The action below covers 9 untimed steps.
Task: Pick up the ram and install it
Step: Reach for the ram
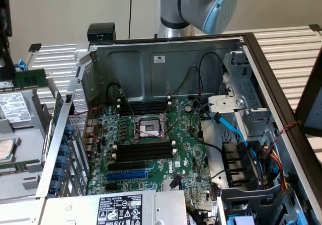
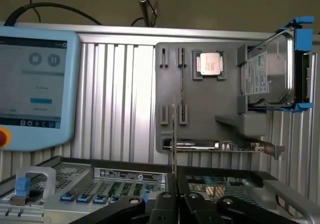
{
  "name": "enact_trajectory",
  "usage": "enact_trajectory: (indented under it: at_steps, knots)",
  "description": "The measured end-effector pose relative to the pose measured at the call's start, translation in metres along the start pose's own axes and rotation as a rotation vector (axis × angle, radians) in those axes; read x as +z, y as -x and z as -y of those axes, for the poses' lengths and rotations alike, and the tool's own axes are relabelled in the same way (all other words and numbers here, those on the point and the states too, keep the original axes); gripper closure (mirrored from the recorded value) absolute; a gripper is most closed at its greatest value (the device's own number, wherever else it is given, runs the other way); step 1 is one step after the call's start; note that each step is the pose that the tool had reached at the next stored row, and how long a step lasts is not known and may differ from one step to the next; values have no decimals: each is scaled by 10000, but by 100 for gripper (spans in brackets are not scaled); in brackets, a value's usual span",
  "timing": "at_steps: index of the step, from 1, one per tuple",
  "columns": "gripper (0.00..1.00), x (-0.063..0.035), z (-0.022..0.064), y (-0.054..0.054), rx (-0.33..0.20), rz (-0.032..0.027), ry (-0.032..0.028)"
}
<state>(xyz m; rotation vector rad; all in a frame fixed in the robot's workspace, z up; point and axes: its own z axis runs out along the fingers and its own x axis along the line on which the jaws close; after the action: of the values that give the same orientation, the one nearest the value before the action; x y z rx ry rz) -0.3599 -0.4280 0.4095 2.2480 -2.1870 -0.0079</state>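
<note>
Green edge of the ram [image 2: 173, 134] is what catches my eye from the wrist view. You see it dead edge-on, a thin sliver sticking straight out from the gripper [image 2: 173, 196]. The black fingers [image 2: 192, 202] are pressed in on it from both sides, nearly together, with just the thickness of the board between them. So I'd call the pick-up part done: the stick is pinched and held in the air, touching nothing else that I can make out.

Beyond it is the grey parts tray [image 2: 225, 98], with a CPU chip [image 2: 208, 63] and a hard drive [image 2: 260, 73] in a blue carrier parked on it. A teach pendant [image 2: 35, 73] sits off to one side. The ram looks clear of the tray, closer to the camera, with the rim of the computer case [image 1: 166, 59] just by the fingers.

The install half isn't done, going by the exterior view. The case is lying open and the motherboard [image 1: 186, 134] is fully exposed. The black memory slots [image 1: 145, 150], between the CPU socket [image 1: 149, 127] and the blue expansion slot [image 1: 127, 175], all look empty to me, same for the second bank on the far side of the socket. No green stick is seated in any of them. Part of the arm [image 1: 201, 1] shows there, behind the case's back wall, and the gripper with the ram shows at the left edge.

My rough read is about halfway: grabbed and lifted, not yet lined up over a slot or pushed in. I can't tell which slot it's meant for.
</note>
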Motion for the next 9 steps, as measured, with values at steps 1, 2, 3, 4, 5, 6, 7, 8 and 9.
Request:
enact_trajectory:
  at_steps: [1, 2, 3, 4, 5, 6, 7, 8, 9]
  knots:
    - [88, 20, -38, -1, -1, 1, 1]
    - [88, 38, -76, -2, 1, 1, 1]
    - [88, 55, -110, -3, 0, 1, 2]
    - [88, 74, -151, -5, 1, 2, 3]
    - [88, 91, -190, -7, 0, 1, 6]
    - [88, 108, -226, -8, 0, 1, 9]
    - [88, 126, -263, -10, 1, 1, 12]
    - [88, 145, -300, -13, -1, 1, 16]
    - [88, 162, -333, -15, 0, 2, 22]
